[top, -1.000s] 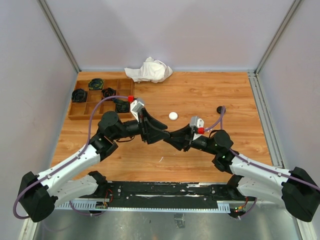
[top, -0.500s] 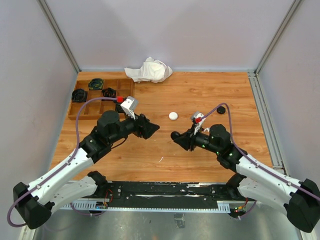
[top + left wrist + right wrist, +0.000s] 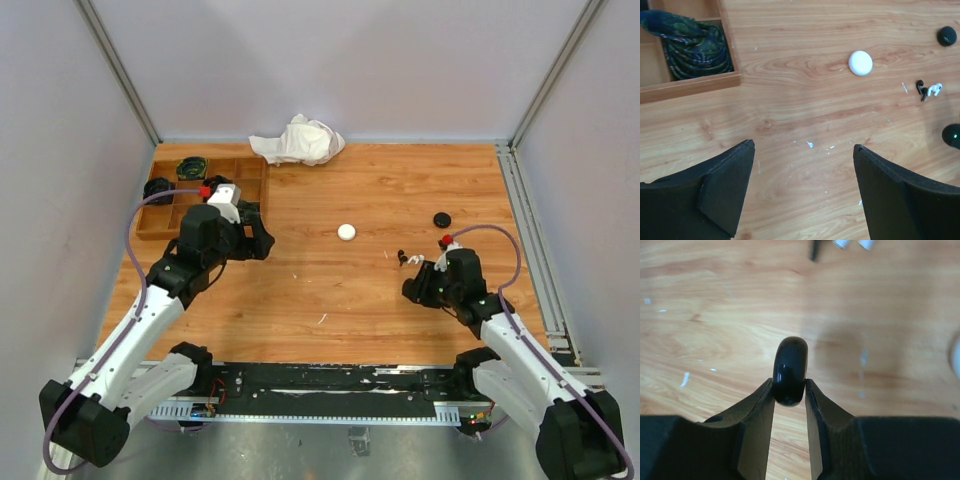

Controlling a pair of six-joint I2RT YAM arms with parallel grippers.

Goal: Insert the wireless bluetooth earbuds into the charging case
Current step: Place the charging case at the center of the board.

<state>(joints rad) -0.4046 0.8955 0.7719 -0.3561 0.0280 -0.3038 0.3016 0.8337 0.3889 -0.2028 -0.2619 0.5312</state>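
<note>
My right gripper (image 3: 410, 291) is shut on a black round charging case (image 3: 790, 367), held on edge just above the table at the right. Two black earbuds (image 3: 403, 258) and two white earbuds (image 3: 416, 260) lie together on the wood a little beyond it; they also show as the black buds (image 3: 921, 90) and white buds (image 3: 935, 89) in the left wrist view. A white case (image 3: 346, 231) lies mid-table and a second black case (image 3: 441, 219) at the right. My left gripper (image 3: 262, 243) stands wide open and empty (image 3: 802, 150) near the tray.
A wooden compartment tray (image 3: 150, 235) with dark bundles (image 3: 695, 45) sits at the back left, close to my left gripper. A crumpled white cloth (image 3: 298, 140) lies at the back edge. A thin white sliver (image 3: 322, 319) lies near the front. Metal rails run along the right side.
The two grippers met mid-table; now they have pulled apart. The left gripper has opened wide and swung back left. The right has drawn back right with the black case in it.
</note>
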